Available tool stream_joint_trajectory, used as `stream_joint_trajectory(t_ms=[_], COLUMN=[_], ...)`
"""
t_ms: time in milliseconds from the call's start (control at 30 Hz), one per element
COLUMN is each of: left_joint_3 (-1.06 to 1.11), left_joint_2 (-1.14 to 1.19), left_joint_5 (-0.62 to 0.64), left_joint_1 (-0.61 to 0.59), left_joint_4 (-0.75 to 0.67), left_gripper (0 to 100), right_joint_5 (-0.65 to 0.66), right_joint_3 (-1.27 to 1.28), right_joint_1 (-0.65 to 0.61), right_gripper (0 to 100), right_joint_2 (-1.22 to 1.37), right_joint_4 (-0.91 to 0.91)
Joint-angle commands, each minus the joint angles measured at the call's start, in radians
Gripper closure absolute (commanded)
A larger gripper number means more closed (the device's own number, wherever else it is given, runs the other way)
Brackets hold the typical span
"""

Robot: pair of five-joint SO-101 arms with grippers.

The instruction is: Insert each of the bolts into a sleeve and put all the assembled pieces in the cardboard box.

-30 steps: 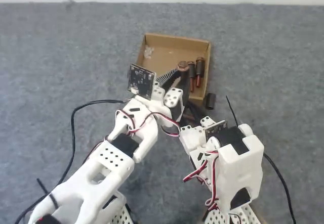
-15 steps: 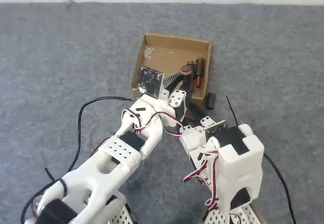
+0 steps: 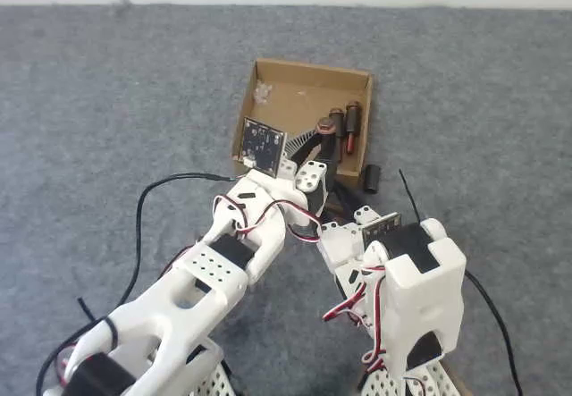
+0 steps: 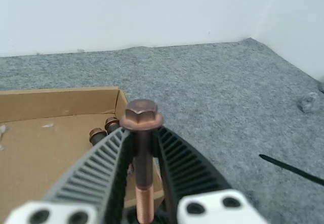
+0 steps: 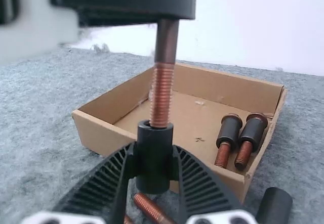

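Over the last second our left gripper (image 4: 143, 133) has swung in and lowered, jaws clamped on the bolt (image 4: 144, 163) below its head. Its thread now enters the sleeve (image 5: 153, 158), pinched upright in our right gripper (image 5: 153, 150) beside the cardboard box (image 5: 229, 88). We judge insertion just begun.

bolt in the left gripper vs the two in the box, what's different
The held bolt stands upright, clamped by the left gripper; the boxed bolts lie flat in the cardboard box. The held bolt's shank is mostly bare, its tip entering the sleeve in the right gripper; the boxed bolts wear sleeves up to their heads. All share copper-coloured threads.
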Motion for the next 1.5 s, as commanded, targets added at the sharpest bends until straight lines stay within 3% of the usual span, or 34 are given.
stream_joint_trajectory(t_ms=[0, 367, 700, 1200, 1467], left_joint_3=[0.008, 0.019, 0.008, 0.166, 0.134], left_joint_2=[-0.017, 0.000, 0.198, 0.083, 0.081], left_joint_5=[-0.009, -0.009, -0.006, -0.005, -0.008], left_joint_1=[-0.005, -0.035, -0.017, 0.009, -0.002], left_joint_4=[-0.018, -0.083, -0.229, -0.215, -0.091], left_gripper=[99, 99, 99, 99, 98], right_joint_5=[-0.008, -0.009, -0.009, -0.011, -0.011], right_joint_3=[0.014, 0.014, 0.011, 0.008, 0.008], right_joint_1=[0.010, 0.010, 0.012, 0.033, 0.036], right_gripper=[99.1, 99.1, 99.1, 99.1, 99.1], right_joint_2=[-0.012, -0.012, -0.012, -0.012, -0.012], right_joint_4=[-0.035, -0.035, -0.035, -0.035, -0.035])
